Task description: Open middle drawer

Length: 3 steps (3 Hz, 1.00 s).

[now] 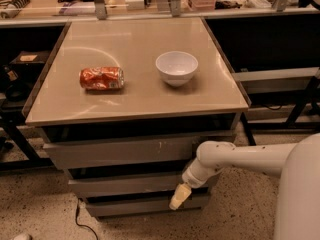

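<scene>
My cream-tipped gripper (180,196) hangs at five o'clock from the centre of the tan tabletop (135,91), at the right end of the wide, plain grey middle drawer (130,185). Whether my grip is open or closed, I cannot tell. That drawer sits between the scratched grey upper front (120,153) and the narrow grey bottom front (140,205).

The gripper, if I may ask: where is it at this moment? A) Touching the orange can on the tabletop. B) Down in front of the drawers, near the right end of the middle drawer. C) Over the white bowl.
B: the gripper sits below the tabletop, by the right end of the middle drawer front.
</scene>
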Tool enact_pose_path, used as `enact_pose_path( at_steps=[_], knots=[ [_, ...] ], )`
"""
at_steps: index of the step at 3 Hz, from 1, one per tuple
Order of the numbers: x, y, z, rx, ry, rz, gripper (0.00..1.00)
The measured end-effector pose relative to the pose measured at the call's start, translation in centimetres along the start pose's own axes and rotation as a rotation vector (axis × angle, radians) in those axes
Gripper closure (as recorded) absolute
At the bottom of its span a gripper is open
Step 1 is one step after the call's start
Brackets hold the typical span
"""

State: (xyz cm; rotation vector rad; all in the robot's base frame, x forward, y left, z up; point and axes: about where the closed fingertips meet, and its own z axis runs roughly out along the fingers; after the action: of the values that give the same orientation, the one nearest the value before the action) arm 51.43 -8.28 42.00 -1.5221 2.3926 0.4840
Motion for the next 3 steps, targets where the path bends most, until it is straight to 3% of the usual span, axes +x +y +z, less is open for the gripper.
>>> enact_pose_path(
  at_steps=[1,2,3],
  knots=[
    [0.4,1.5,0.9,-0.044,0.015,0.026,0.0],
    [0.3,1.6,0.6,-0.044,0.015,0.026,0.0],
    [1.8,5.0,-1.2,-0.076,0.035,0.074,0.0]
  ],
)
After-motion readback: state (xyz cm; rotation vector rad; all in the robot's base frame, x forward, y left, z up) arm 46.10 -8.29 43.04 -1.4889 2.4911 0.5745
